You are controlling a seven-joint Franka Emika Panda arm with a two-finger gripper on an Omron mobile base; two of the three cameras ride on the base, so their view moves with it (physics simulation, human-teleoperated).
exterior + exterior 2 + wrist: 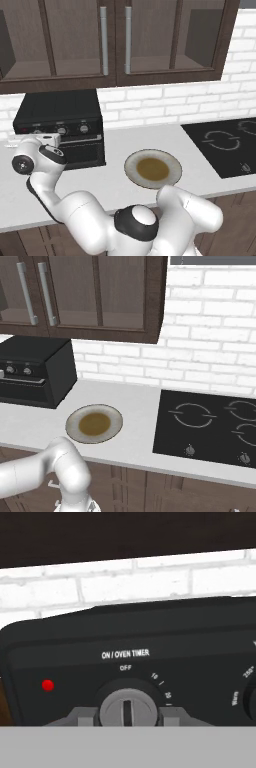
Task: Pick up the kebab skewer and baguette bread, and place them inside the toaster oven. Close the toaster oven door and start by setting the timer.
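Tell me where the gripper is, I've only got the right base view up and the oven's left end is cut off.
Observer: The hand view has the gripper at the toaster oven front panel, one finger on each side of the timer knob, under the words ON / OVEN TIMER.
Operator: Is it gripping the knob or just near it?
Observer: The fingertips look pressed against the knob's sides, so it appears closed on it.
Operator: Has the timer been set?
Observer: Not yet. The knob's slot stands straight up toward the OFF mark.
Operator: Anything else on that end of the panel?
Observer: A small red dot sits left of the knob.
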